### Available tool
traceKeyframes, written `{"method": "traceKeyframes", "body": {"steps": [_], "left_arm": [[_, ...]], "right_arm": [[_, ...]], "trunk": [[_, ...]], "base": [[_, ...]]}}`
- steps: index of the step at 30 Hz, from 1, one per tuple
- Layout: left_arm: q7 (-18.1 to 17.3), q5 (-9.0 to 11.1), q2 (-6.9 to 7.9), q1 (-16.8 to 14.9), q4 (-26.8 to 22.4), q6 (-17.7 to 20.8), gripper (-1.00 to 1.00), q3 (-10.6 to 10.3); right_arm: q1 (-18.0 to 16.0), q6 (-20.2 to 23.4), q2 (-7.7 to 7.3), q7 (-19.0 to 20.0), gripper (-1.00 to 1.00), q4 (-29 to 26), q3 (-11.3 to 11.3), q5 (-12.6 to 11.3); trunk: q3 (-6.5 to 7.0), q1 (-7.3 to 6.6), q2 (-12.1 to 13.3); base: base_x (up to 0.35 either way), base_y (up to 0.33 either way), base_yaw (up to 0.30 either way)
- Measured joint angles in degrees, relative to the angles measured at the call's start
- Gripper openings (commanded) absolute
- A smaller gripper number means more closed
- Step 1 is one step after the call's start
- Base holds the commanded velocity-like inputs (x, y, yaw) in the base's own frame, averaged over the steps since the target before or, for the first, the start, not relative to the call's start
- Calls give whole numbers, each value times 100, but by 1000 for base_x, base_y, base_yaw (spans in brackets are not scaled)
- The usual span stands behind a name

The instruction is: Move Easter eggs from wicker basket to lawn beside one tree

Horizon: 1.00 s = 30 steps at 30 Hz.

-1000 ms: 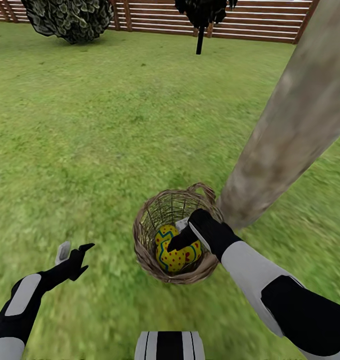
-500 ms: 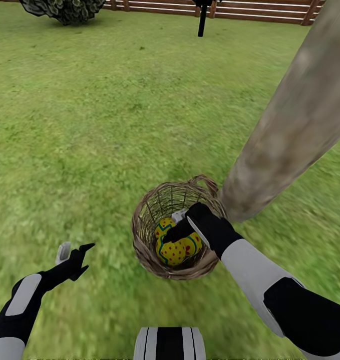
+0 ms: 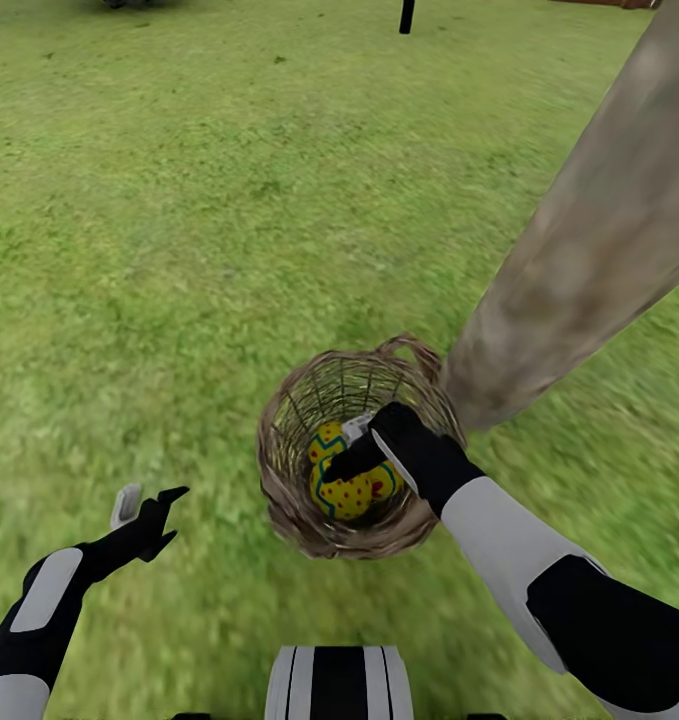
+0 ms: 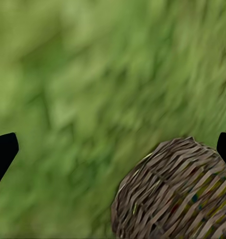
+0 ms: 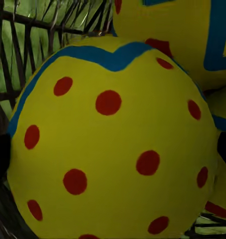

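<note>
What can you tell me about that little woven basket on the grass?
The wicker basket is small, round and brown, woven in an open lattice that lets grass show through its wall, with a small loop handle on its far rim. It sits upright on the lawn, right at the foot of the thick pale tree. Inside lie yellow Easter eggs with blue zigzags and red dots. The right end effector reaches down into it, close to one egg.

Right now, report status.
Right gripper inside wicker basket, over Easter eggs; grip unclear. Left gripper open over lawn. Tree beside basket.
</note>
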Motion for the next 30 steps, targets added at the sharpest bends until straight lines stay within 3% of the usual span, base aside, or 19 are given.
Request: {"method": "traceKeyframes", "body": {"steps": [15,16,30], "left_arm": [[-1,5,-9,16,1,-9,100,-7],[-1,3,-9,16,1,-9,100,-8],[-1,9,-9,16,1,-9,100,-2]], "right_arm": [[1,-5,17,-22,100,55,-13,-42],[1,-6,16,-21,-100,56,-14,-43],[2,-7,33,-21,-100,-35,-10,-23]], "trunk": [[1,-1,1],[1,-1,1],[-43,4,-2]], "base": [[0,0,0],[0,0,0],[0,0,0]]}}
